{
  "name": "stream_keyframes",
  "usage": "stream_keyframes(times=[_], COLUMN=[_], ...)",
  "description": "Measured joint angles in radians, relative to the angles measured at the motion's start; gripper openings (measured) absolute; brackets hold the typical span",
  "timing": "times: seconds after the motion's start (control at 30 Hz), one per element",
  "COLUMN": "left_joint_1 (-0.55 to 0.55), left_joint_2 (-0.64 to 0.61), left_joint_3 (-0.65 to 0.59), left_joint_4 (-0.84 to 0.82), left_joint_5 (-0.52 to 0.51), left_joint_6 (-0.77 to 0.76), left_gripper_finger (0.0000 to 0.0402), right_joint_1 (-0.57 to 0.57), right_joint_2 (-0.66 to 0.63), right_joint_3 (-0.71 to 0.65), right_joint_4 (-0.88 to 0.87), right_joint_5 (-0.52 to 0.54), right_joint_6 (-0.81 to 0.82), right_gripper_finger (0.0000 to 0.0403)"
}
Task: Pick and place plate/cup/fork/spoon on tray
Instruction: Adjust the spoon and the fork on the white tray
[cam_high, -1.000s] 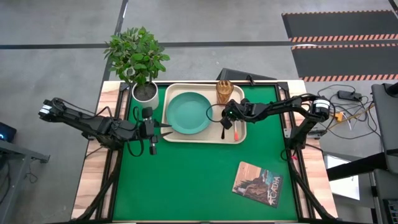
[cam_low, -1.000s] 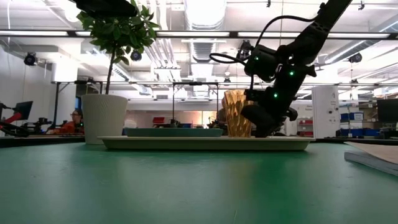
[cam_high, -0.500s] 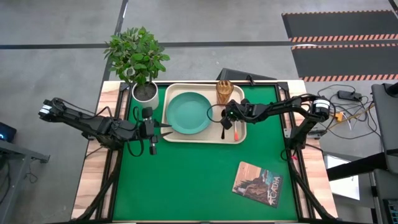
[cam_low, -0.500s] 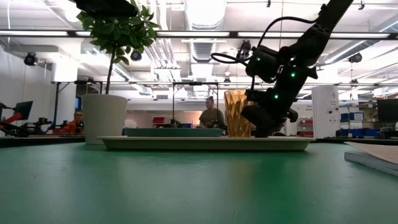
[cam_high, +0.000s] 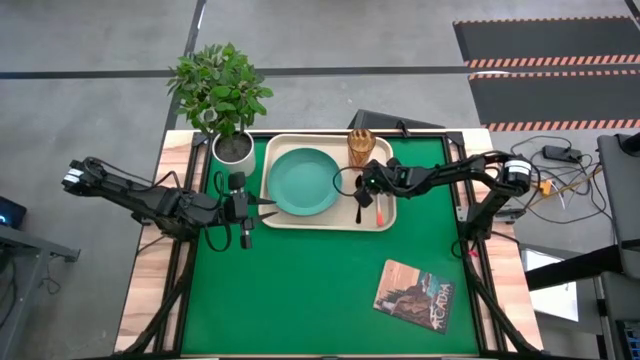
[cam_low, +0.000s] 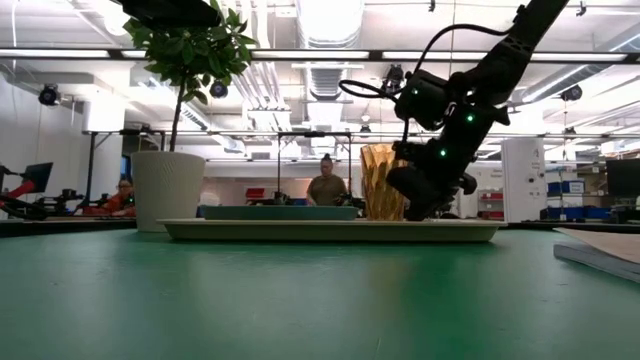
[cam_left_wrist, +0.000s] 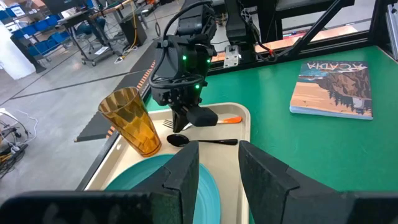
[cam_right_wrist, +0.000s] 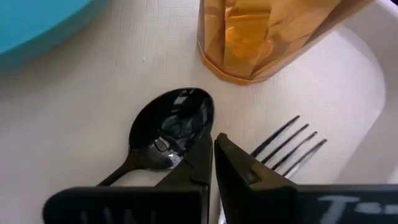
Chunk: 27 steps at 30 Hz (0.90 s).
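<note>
Tray loaded, right gripper over cutlery

Right gripper low over tray, fingers together, empty, between spoon and fork. Ribbed amber cup just beyond; teal plate on tray. All four apparently placed; next probably lift clear. Left gripper parted beside tray.

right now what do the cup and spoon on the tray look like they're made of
The cup looks like amber see-through plastic, possibly glass: light passes through its faceted walls. The spoon looks like dark polished metal: its bowl mirrors highlights. The tray looks like matte cream plastic, finely textured.
</note>
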<state>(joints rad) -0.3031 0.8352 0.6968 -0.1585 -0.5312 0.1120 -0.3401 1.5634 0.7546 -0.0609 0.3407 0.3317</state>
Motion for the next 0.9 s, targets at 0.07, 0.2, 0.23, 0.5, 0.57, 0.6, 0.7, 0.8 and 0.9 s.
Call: stream_keyframes(times=[0.07, 0.2, 0.23, 0.5, 0.57, 0.6, 0.7, 0.8, 0.9], left_joint_1=[0.0, 0.0, 0.0, 0.0, 0.0, 0.0, 0.0, 0.0, 0.0], left_joint_2=[0.0, 0.0, 0.0, 0.0, 0.0, 0.0, 0.0, 0.0, 0.0], left_joint_3=[0.0, 0.0, 0.0, 0.0, 0.0, 0.0, 0.0, 0.0, 0.0], left_joint_4=[0.0, 0.0, 0.0, 0.0, 0.0, 0.0, 0.0, 0.0, 0.0], left_joint_5=[0.0, 0.0, 0.0, 0.0, 0.0, 0.0, 0.0, 0.0, 0.0], left_joint_6=[0.0, 0.0, 0.0, 0.0, 0.0, 0.0, 0.0, 0.0, 0.0], left_gripper_finger=[0.0096, 0.0096, 0.0096, 0.0096, 0.0096, 0.0096, 0.0096, 0.0096, 0.0096], right_joint_1=[0.0, 0.0, -0.003, -0.031, -0.028, -0.029, -0.028, -0.023, -0.015], right_joint_2=[-0.014, -0.057, -0.067, -0.072, -0.063, -0.059, -0.053, -0.051, -0.051], right_joint_3=[0.009, 0.034, 0.039, 0.033, 0.031, 0.031, 0.031, 0.03, 0.03], right_joint_4=[-0.028, -0.129, -0.164, -0.331, -0.326, -0.32, -0.317, -0.315, -0.308], right_joint_5=[-0.001, 0.001, 0.0, -0.035, -0.037, -0.036, -0.035, -0.038, -0.047], right_joint_6=[0.018, 0.118, 0.152, 0.349, 0.348, 0.348, 0.344, 0.342, 0.349], right_gripper_finger=[0.0008, 0.0008, 0.0008, 0.0008, 0.0008, 0.0008, 0.0008, 0.0008, 0.0008])
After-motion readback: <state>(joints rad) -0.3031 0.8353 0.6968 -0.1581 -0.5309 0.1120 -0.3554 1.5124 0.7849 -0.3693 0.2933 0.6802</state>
